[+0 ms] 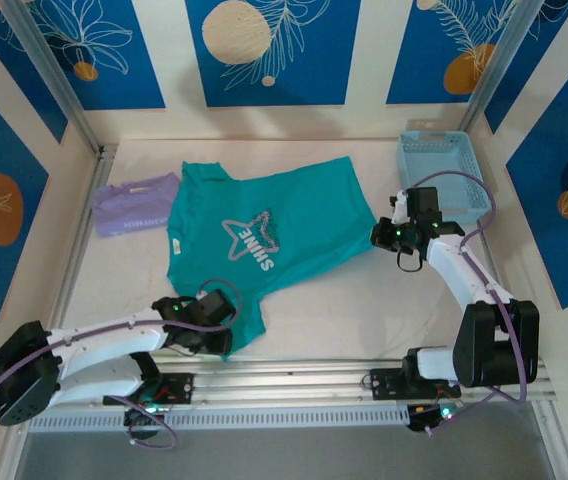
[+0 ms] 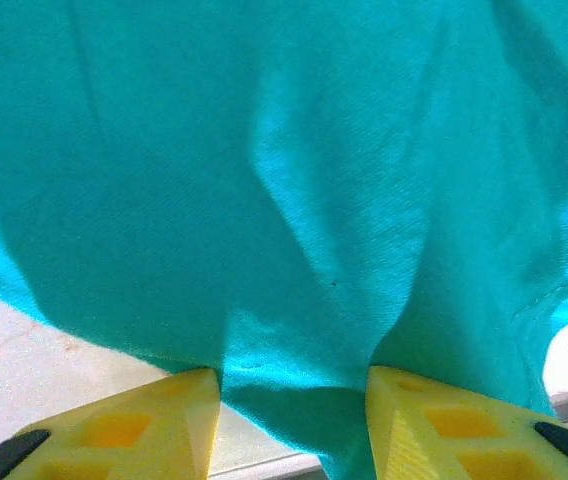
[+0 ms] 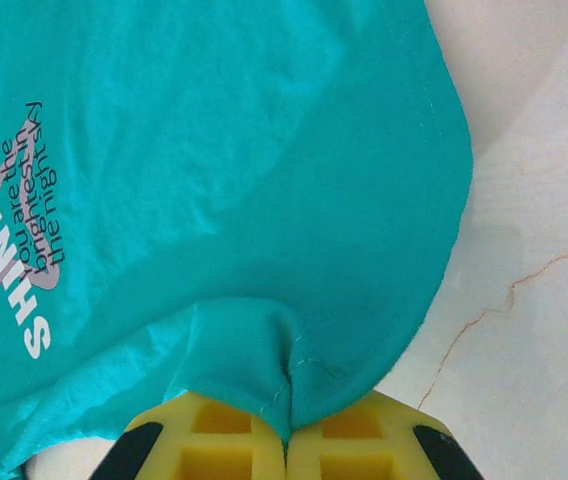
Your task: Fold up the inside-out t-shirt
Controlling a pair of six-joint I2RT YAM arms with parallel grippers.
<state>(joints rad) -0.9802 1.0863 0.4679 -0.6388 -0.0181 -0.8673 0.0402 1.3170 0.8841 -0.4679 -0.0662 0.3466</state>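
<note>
The teal t-shirt (image 1: 254, 235) lies spread on the table, its pale "SHINE" star print facing up. My right gripper (image 1: 382, 238) is at the shirt's right edge. In the right wrist view it (image 3: 286, 432) is shut on a pinched fold of the shirt's hem (image 3: 294, 370). My left gripper (image 1: 222, 333) is at the shirt's near corner, close to the table's front edge. In the left wrist view its yellow fingers (image 2: 189, 415) stand apart, with a bunched ridge of the shirt (image 2: 294, 360) lying between them, so the left gripper (image 2: 294, 400) is open.
A folded lavender garment (image 1: 134, 205) lies just left of the shirt, touching its sleeve. A pale blue basket (image 1: 444, 175) stands at the back right. A metal rail (image 1: 294, 375) runs along the near edge. Bare marbled table (image 3: 544, 250) shows right of the shirt.
</note>
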